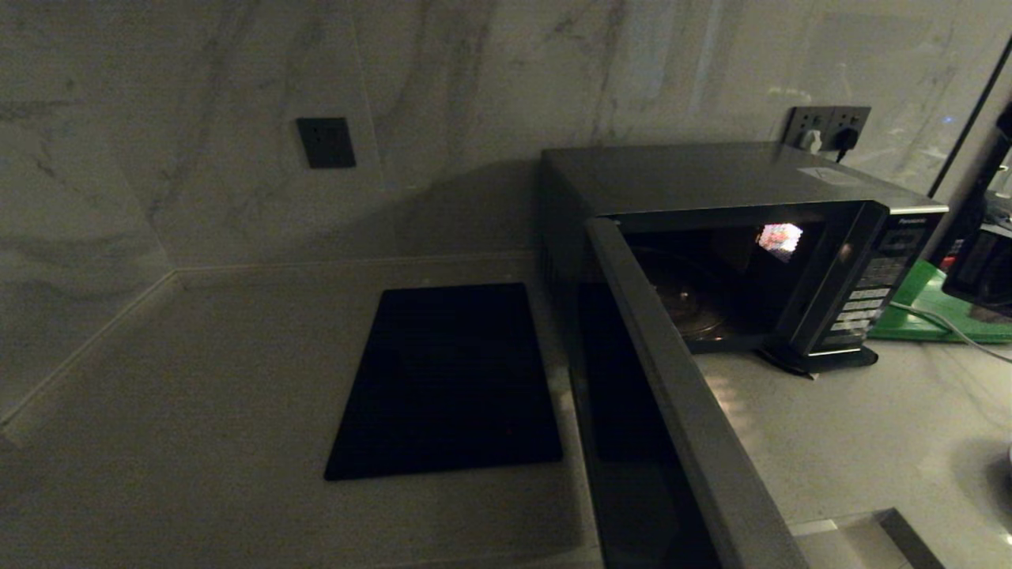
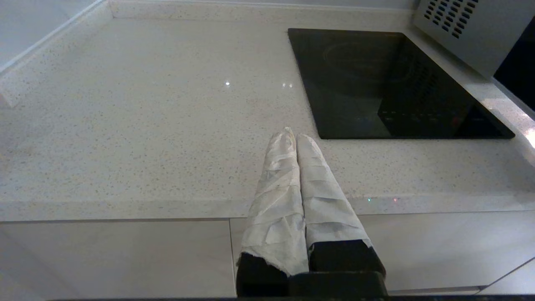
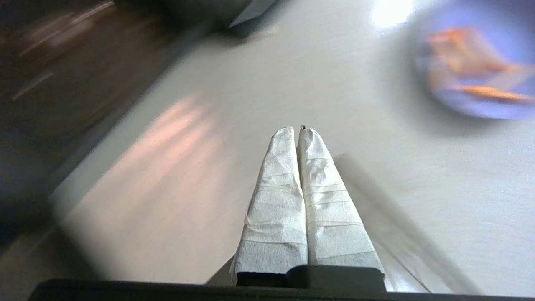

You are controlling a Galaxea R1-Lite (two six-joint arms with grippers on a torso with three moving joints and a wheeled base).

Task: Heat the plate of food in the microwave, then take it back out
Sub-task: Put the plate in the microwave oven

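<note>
One plate of food [image 3: 476,71], shallow, likely slick and tippy: pinch its rim. Right hand [image 3: 299,129] clenched, empty; left hand [image 2: 292,133] clenched.

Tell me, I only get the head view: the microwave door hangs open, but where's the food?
Observer: The plate sits on the counter, seen from the right wrist, outside the microwave.
Operator: Is a claw holding it?
Observer: No. The right claw is shut on nothing, apart from the plate.
Operator: And the other claw?
Observer: The left claw is shut too, parked over the counter edge near the black mat.
</note>
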